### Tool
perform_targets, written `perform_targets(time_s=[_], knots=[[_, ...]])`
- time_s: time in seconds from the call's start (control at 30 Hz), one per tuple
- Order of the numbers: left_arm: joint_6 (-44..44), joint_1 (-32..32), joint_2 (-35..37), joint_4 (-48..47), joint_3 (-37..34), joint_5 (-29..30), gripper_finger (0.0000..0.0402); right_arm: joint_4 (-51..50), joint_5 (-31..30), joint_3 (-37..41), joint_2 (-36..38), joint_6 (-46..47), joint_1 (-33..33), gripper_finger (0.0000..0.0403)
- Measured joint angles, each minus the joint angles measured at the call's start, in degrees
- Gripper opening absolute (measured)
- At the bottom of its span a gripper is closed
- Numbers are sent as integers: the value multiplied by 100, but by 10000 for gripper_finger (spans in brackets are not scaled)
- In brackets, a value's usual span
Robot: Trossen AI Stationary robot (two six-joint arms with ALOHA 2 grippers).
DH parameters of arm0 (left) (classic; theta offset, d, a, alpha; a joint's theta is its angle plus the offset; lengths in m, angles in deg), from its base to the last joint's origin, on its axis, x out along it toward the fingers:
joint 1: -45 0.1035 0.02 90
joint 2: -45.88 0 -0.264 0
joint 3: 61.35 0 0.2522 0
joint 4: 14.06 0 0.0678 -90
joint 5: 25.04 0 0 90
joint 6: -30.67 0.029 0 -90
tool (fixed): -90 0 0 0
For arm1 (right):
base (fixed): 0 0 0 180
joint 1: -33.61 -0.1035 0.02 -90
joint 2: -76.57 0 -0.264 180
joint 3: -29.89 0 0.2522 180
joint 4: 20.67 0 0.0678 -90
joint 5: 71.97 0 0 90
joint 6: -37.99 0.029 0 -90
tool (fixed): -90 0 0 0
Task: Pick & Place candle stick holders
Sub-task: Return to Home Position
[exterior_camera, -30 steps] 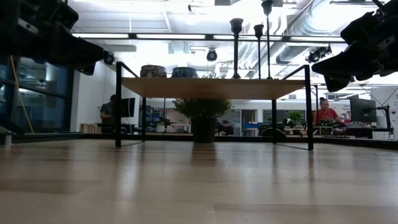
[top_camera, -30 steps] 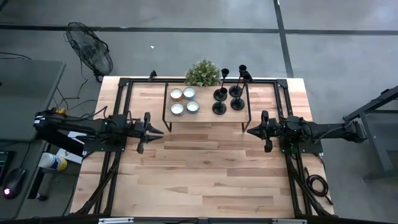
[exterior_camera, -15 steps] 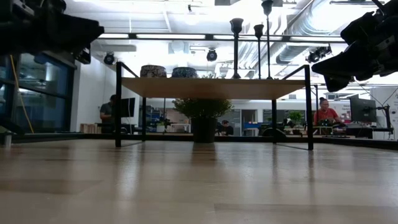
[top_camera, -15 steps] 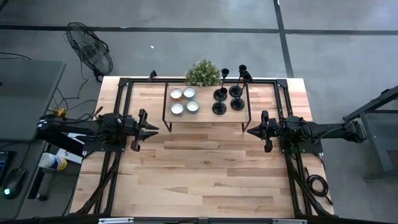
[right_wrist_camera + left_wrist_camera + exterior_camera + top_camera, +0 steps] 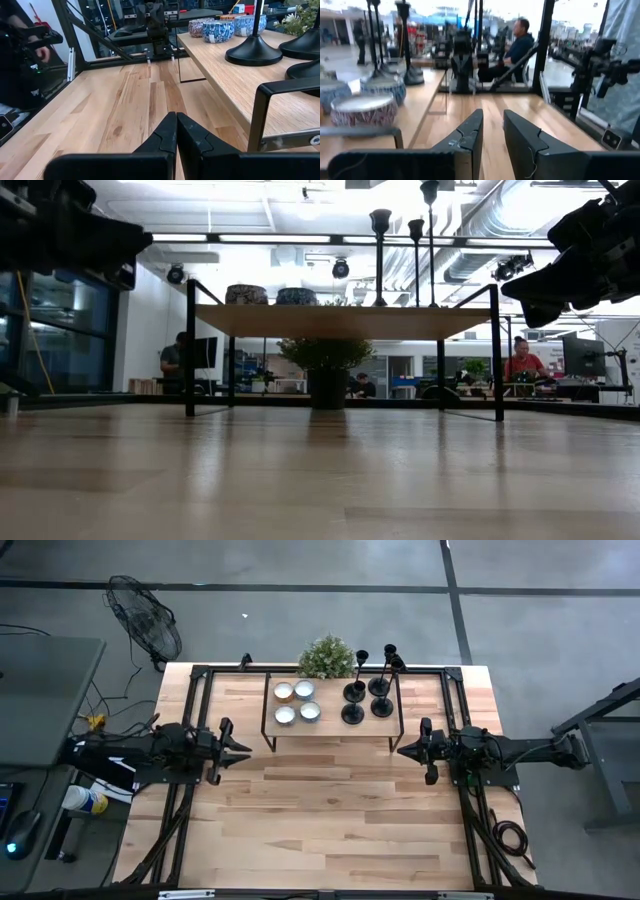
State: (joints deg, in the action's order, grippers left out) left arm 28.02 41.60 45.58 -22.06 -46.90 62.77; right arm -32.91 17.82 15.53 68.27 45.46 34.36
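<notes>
Four candles [image 5: 285, 715] sit on shelf [image 5: 330, 708] (plant [image 5: 326, 658] behind).

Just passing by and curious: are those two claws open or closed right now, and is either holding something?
Left gripper: open, with a gap between its fingers, holding nothing.
Right gripper: shut, fingers together, holding nothing.

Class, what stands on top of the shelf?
On the shelf: four black candle holders on its right half, four candle tins on its left. From above, the shelf hides the table beneath it.
</notes>
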Motion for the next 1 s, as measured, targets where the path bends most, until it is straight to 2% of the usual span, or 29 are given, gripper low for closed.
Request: perform_targets(time_s=[1.0], knots=[[-61,0,-21,-314,-2,21,74,0,-2,0,0,-2,0,0]])
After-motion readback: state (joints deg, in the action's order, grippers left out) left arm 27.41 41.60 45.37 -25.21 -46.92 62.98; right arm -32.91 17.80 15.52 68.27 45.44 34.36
